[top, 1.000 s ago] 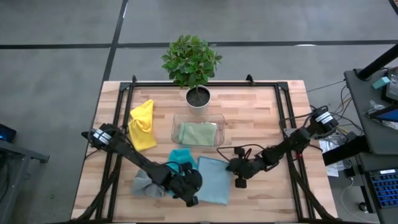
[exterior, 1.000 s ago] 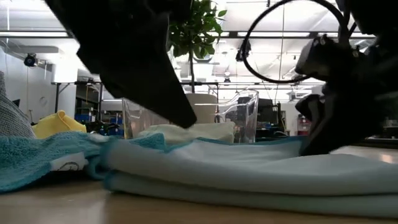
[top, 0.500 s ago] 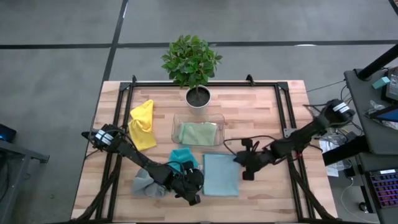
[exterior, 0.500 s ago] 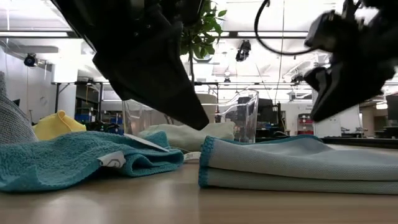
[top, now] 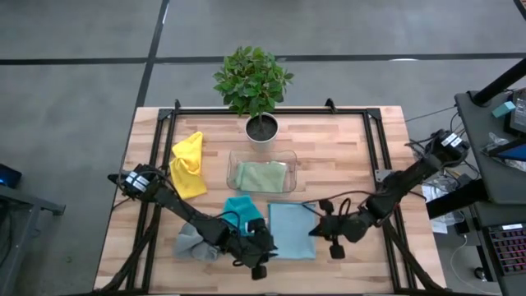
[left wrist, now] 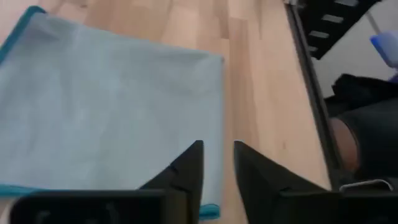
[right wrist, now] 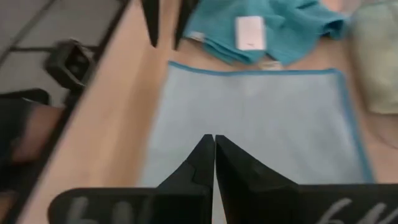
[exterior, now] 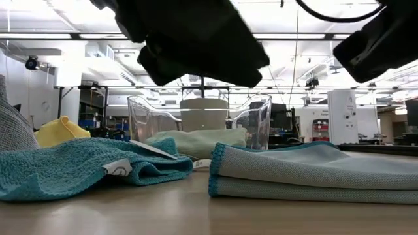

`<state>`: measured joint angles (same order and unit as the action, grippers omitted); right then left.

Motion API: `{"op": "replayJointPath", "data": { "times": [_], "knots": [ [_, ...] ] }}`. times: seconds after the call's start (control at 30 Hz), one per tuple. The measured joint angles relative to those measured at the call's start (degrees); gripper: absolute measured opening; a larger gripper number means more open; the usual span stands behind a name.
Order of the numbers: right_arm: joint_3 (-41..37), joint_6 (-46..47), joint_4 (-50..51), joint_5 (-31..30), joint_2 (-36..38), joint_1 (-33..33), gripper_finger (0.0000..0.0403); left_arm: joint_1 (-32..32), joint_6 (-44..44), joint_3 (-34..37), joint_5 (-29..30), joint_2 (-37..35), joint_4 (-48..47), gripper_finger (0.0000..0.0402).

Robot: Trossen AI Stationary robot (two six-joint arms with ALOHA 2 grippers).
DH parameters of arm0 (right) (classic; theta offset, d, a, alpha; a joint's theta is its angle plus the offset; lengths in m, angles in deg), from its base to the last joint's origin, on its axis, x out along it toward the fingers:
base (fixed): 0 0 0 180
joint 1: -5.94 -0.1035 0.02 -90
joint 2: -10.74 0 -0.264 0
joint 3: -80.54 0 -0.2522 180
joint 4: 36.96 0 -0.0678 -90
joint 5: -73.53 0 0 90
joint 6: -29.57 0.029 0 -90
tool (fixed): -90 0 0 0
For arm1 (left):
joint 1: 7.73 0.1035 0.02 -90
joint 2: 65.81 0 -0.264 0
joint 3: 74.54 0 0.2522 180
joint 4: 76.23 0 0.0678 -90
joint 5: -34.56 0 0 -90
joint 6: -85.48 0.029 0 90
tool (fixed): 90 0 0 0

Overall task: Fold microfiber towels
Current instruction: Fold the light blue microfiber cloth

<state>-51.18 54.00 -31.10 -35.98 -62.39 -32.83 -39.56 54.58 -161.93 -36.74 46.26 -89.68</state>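
Light blue towel lies folded between both grippers; left gripper fingers slightly apart, holding nothing; right gripper closed, empty; sage green towel sits in tray; teal, grey, yellow remain unfolded.

The table holds five microfiber towels: one yellow towel, one sage green towel, one teal towel, one grey towel and one light blue towel. There is one clear plastic tray and one potted plant. Two arms work over it, each with one gripper.
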Motion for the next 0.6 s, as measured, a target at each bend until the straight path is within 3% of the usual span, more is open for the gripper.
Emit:
{"op": "replayJointPath", "data": {
  "times": [0.27, 0.47, 0.6],
  "knots": [
    [4.3, 3.1, -1.8, -1.6, -8.6, -5.1, 0.0009, -1.5, 3.9, -0.8, 0.0, 5.9, 1.2, 0.0187],
    [11.0, 5.1, 5.9, -1.6, -15.5, -6.8, 0.0009, -2.3, 3.8, -2.6, 6.0, 6.8, -2.4, 0.0198],
    [15.3, 9.0, 11.2, -1.2, -20.2, -6.9, 0.0009, -2.2, 4.2, -2.6, 6.8, 6.9, -3.3, 0.0194]
  ]
}}
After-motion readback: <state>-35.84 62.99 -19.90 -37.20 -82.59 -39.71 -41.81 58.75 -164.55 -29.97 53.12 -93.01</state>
